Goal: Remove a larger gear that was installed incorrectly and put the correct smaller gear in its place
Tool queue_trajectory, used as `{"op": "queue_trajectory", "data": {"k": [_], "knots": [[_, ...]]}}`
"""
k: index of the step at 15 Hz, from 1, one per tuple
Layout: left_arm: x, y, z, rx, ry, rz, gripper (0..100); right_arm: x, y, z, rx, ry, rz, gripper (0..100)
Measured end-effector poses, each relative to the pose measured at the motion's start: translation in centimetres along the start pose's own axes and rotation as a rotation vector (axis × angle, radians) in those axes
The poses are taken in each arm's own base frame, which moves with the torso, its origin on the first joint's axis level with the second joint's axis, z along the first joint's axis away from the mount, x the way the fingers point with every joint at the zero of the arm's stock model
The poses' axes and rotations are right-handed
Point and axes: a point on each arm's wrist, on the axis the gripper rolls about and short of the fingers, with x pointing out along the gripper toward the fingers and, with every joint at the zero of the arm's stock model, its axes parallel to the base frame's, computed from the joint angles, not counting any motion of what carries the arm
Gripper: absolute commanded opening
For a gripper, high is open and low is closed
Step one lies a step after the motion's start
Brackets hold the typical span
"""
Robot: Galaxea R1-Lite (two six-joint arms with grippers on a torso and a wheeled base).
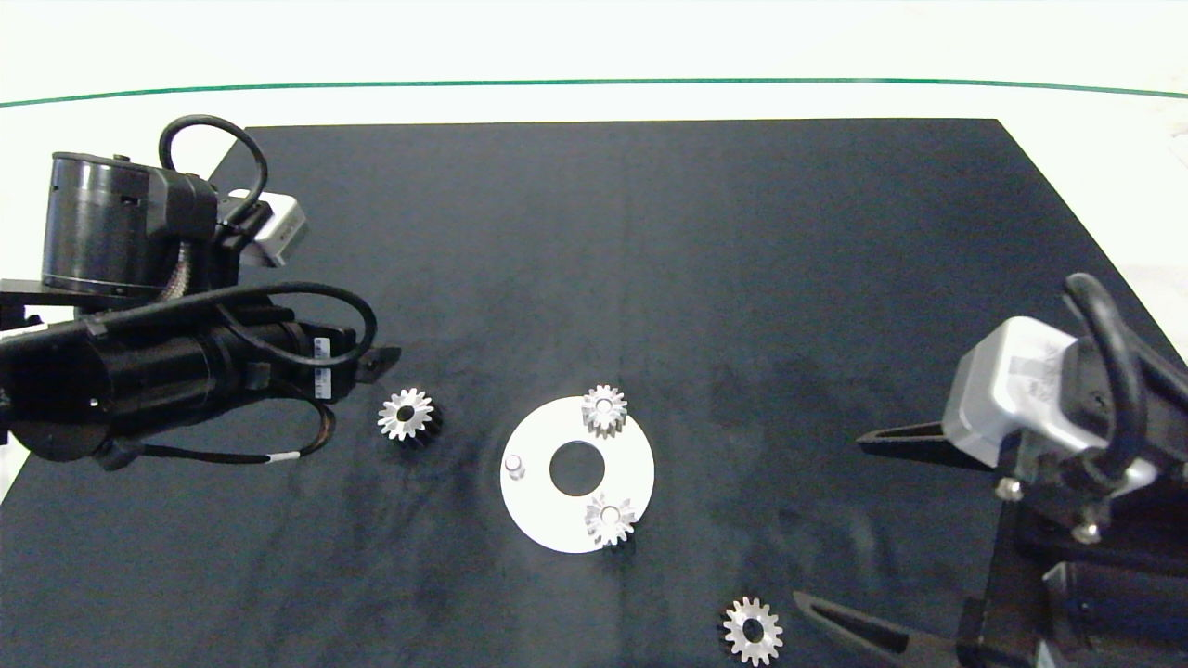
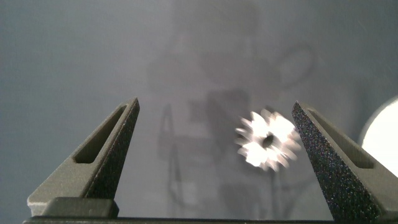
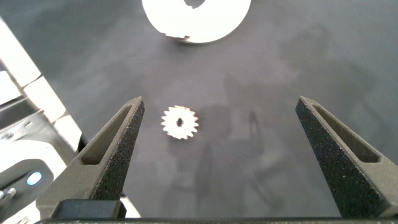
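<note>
Mat (image 1: 650,241): matt black, cloth-like, faintly smudged, laid over a smooth pale table (image 1: 594,46). Ring plate (image 1: 557,524): smooth matt white, plastic or painted — carrying two bright silver metal gears (image 1: 604,409) and a small pale peg (image 1: 513,464); larger gear (image 1: 406,414) at left and smaller gear (image 1: 753,631) at near right, both shiny bare metal. Left gripper (image 2: 214,155) and right gripper (image 3: 217,155): fingers (image 2: 329,162) of dark grey plastic with a rough, grainy face — arm housings glossy black, wrist camera (image 1: 1007,390) casing satin silver.
</note>
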Motion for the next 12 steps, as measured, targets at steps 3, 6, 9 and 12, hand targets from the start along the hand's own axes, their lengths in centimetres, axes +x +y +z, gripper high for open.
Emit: {"op": "queue_trajectory", "data": {"k": [3, 6, 9, 12], "knots": [[0.3, 1.5, 0.8, -0.032, -0.015, 0.055, 100, 0.9, 1.0, 0.4, -0.033, 0.040, 0.042, 100], [1.9, 3.6, 1.4, -0.071, -0.008, 0.138, 100, 1.0, 1.8, 0.2, -0.060, 0.072, 0.078, 100], [2.9, 6.0, 2.3, -0.114, -0.019, 0.223, 100, 1.3, 2.6, -0.3, -0.088, 0.107, 0.110, 100], [3.0, 7.4, 2.8, -0.136, -0.032, 0.269, 100, 2.1, 3.1, -1.4, -0.107, 0.166, 0.098, 100]]}}
